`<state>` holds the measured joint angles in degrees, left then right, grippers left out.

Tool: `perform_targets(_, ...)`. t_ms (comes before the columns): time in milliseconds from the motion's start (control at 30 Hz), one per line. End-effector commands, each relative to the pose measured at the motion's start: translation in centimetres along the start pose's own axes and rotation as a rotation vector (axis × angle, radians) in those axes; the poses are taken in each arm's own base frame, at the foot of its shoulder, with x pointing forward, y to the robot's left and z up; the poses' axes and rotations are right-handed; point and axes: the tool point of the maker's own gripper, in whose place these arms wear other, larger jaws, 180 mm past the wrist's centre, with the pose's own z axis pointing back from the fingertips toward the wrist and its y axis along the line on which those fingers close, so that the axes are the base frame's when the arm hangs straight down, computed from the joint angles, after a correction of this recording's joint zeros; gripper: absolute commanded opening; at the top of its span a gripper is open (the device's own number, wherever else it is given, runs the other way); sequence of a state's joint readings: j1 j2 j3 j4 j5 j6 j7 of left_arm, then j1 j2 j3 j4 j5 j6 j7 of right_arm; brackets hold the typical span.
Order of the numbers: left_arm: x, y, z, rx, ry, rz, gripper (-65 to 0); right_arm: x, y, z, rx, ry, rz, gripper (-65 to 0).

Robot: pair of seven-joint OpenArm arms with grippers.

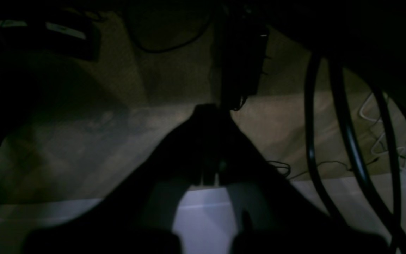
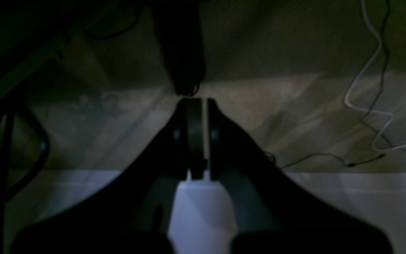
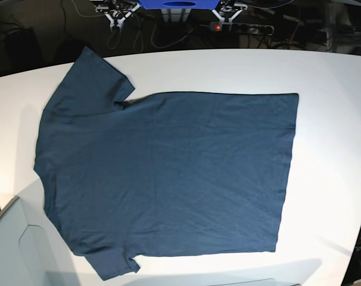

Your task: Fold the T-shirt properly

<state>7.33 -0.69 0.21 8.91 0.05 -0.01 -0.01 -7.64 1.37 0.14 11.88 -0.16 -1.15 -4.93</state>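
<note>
The table (image 3: 329, 77) is white and broad, and the T-shirt (image 3: 168, 173) lies spread flat over most of it, neck end toward the base view's left, hem toward its right, one sleeve at the far left corner and the other at the near left edge. Both end effectors show at the top edge of that view, well apart from the cloth; nothing is folded yet.

The shirt looks light, soft and limp: it will sag and drag when lifted, so a pinch at a sleeve seam, shoulder or hem corner should hold better than a grab at the flat middle.

Both wrist views are dark. They show a brownish floor (image 2: 294, 106), loose cables (image 2: 365, 106) and a pale table edge below each end effector. The right end effector (image 2: 198, 106) has its jaws together on nothing. The left end effector (image 1: 208, 109) is likewise closed and empty, as far as the gloom allows.
</note>
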Motion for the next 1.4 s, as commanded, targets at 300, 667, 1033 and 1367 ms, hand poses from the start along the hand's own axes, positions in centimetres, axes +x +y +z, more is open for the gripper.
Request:
perform_targets(300,-1.4,0.1,0.1,0.004,0.020,-0.003,-64.9,-0.6,-0.4,0.1,0.006,0.012,0.004,-65.0)
perform_targets(667,-2.0,1.3,0.2,0.021,0.024,-0.006,-64.9,-2.2,-0.3,0.1,0.009,0.034,-0.001,-65.0)
perform_targets(1033,-2.8,2.9,0.4,0.045,0.037,-0.009,-64.9,-3.5,-0.3,0.1,0.008,0.054,-0.004,-65.0)
perform_targets(1367,-3.7,2.7,0.9,0.042,0.012,-0.017,-64.9,-4.9,-0.4,0.2,0.007,0.072,-0.006,-65.0)
